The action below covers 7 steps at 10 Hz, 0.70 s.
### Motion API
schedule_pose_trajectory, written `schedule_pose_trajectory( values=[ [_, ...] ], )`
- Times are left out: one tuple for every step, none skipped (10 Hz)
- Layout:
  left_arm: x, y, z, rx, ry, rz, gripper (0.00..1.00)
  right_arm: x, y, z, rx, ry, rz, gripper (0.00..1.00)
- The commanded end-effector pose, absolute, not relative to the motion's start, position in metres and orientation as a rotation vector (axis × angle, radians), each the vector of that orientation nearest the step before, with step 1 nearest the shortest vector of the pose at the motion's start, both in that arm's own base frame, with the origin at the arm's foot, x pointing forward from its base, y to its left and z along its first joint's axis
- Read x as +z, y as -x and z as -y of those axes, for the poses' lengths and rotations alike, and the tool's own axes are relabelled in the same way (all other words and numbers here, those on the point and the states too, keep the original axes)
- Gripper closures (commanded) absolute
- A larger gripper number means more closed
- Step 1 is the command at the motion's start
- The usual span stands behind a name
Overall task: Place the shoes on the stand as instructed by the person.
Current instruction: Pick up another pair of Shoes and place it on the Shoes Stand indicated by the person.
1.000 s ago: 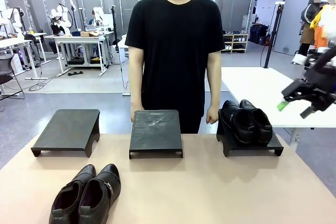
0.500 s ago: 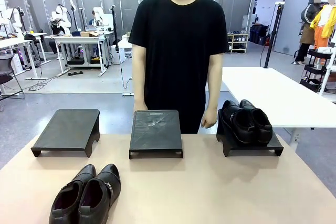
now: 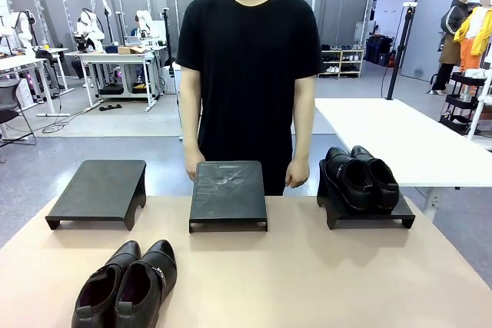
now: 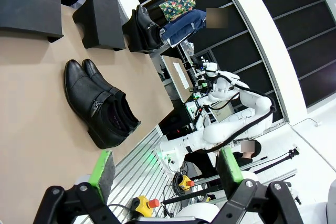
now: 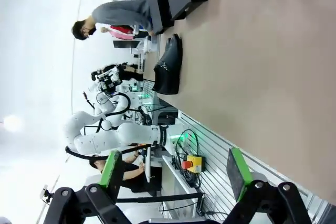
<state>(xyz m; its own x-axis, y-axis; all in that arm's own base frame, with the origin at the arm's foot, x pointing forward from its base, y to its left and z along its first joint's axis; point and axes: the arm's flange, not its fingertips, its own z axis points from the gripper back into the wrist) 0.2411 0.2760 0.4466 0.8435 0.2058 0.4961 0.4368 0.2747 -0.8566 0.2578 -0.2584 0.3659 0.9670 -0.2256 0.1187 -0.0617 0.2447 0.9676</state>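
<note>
The left hand (image 4: 166, 163) is gaping wide, its green pads (image 4: 103, 165) standing well apart and gripping nothing. It is hanging out past the counter (image 3: 307, 282) edge on the robot's side, well apart from the middle stand (image 3: 228, 190). The right hand (image 5: 173, 167) is likewise spreading its jaws fully, holding nothing, also off the counter edge and far from the middle stand.

Nearest the left hand, the strapped pair (image 3: 127, 286) is lying on the bare counter, in front and to the left of the middle stand, on the robot's side. The two shoes are sitting side by side and touching, toes pointing toward the far side. A small metal buckle is showing on the right shoe.

The plain pair (image 3: 361, 178) is resting on the right stand (image 3: 369, 217), just to the right of the middle stand, the shoes close together with toes pointing toward the far side.

The left stand (image 3: 98, 188) is sitting to the left of the middle stand, in one row with it along the far part of the counter. Both its top and the middle stand's top are carrying no shoes.

The person (image 3: 250, 67) is standing directly behind the middle stand at the far side, arms hanging straight down, one on either side of the stand's far edge and touching no shoe.
</note>
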Motion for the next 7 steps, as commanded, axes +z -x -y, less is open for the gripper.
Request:
schedule_pose_trajectory(
  values=[
    [0.448, -0.2403, -0.2768, -0.171, 1.305, 0.593, 0.0, 0.363, -0.2644, 0.264, -0.099, -1.36, 0.315, 0.0],
    [0.448, -0.2403, -0.2768, -0.171, 1.305, 0.593, 0.0, 0.3659, -0.2578, 0.2584, -0.113, -1.323, 0.253, 0.0],
    [0.448, -0.2403, -0.2768, -0.171, 1.305, 0.593, 0.0, 0.3659, -0.2578, 0.2584, -0.113, -1.323, 0.253, 0.0],
    [0.448, -0.2403, -0.2768, -0.171, 1.305, 0.593, 0.0, 0.3659, -0.2578, 0.2584, -0.113, -1.323, 0.253, 0.0],
    [0.448, -0.2403, -0.2768, -0.171, 1.305, 0.593, 0.0, 0.3659, -0.2578, 0.2584, -0.113, -1.323, 0.253, 0.0],
    [0.448, -0.2403, -0.2768, -0.171, 1.305, 0.593, 0.0, 0.3659, -0.2578, 0.2584, -0.113, -1.323, 0.253, 0.0],
    [0.448, -0.2403, -0.2768, -0.171, 1.305, 0.593, 0.0, 0.3659, -0.2578, 0.2584, -0.113, -1.323, 0.253, 0.0]
  ],
)
